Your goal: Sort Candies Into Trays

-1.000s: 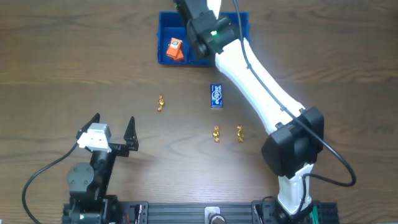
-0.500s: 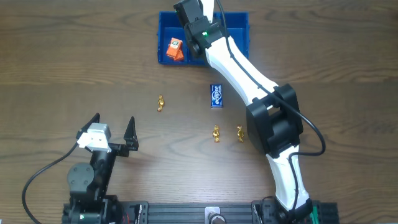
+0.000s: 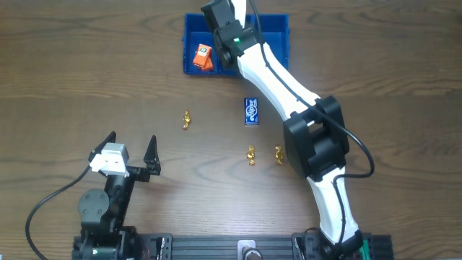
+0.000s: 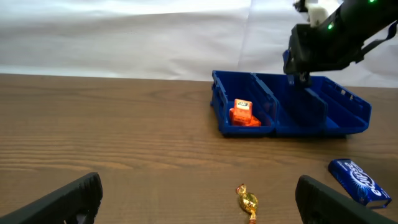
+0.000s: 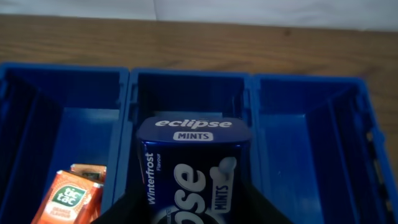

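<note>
Hovering above blue tray [image 3: 278, 45] at far side of table [image 3: 72, 87]: right tool [image 3: 219, 16]; left tool [image 3: 131, 149] near-left, spread apart.
Left wrist view: orange box [image 4: 242, 112] in left compartment [image 4: 225, 102].
Right wrist view: mint tin [image 5: 186, 168] lengthwise in right tool, middle compartment [image 5: 186, 93] straight ahead.

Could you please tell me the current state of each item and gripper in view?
Tray: open-topped, with orange boxes in its left compartment.
Orange boxes: lying in the tray.
Held mint box: upright, in the right gripper over the middle compartment.
Loose mint box: flat on the table.
Gold candies: wrapped, loose on the table.
Left gripper: open, empty.
Right gripper: opening around the held mint box.
</note>
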Controlling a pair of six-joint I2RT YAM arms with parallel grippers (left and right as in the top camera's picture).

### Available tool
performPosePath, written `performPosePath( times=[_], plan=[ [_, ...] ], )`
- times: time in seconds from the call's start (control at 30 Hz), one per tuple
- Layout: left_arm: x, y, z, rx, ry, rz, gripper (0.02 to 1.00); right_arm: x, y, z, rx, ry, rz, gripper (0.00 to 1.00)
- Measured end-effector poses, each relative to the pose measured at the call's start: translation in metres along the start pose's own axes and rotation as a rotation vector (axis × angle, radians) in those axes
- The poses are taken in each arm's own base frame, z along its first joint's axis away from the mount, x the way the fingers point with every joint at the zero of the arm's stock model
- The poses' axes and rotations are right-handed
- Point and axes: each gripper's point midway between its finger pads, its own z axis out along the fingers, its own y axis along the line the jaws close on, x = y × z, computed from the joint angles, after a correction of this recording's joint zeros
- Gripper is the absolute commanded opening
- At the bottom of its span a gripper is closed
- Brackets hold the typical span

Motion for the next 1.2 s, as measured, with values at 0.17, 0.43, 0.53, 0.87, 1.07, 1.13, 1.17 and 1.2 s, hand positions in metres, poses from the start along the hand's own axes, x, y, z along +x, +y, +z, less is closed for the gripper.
performPosePath(
  times=[0.17, 0.43, 0.53, 0.87, 1.07, 1.13, 1.17, 1.2],
  plan=[
    [0.000, 0.000, 0.000, 0.000, 0.000, 0.000, 0.998, 0.005, 0.002, 0.004, -0.008, 0.015, -0.008, 0.776],
    [0.000, 0.000, 0.000, 0.000, 0.000, 0.000, 0.998, 0.012, -0.005, -0.013, -0.007, 0.072, -0.033, 0.869],
    [0.000, 0.000, 0.000, 0.000, 0.000, 0.000, 0.998, 0.009, -0.014, -0.044, -0.008, 0.093, -0.049, 0.877],
    [0.000, 0.000, 0.000, 0.000, 0.000, 0.000, 0.998, 0.084, -0.039, -0.084, -0.004, 0.314, -0.033, 0.877],
    [0.000, 0.000, 0.000, 0.000, 0.000, 0.000, 0.996, 0.181, -0.046, -0.049, -0.029, 0.534, 0.005, 0.873],
    [0.000, 0.000, 0.000, 0.000, 0.000, 0.000, 0.998, 0.191, -0.047, -0.047, -0.036, 0.557, 0.013, 0.871],
    [0.000, 0.000, 0.000, 0.000, 0.000, 0.000, 0.998, 0.195, -0.047, -0.047, -0.039, 0.567, 0.017, 0.869],
    [0.000, 0.000, 0.000, 0.000, 0.000, 0.000, 0.998, 0.197, -0.047, -0.047, -0.043, 0.573, 0.019, 0.869]
  ],
)
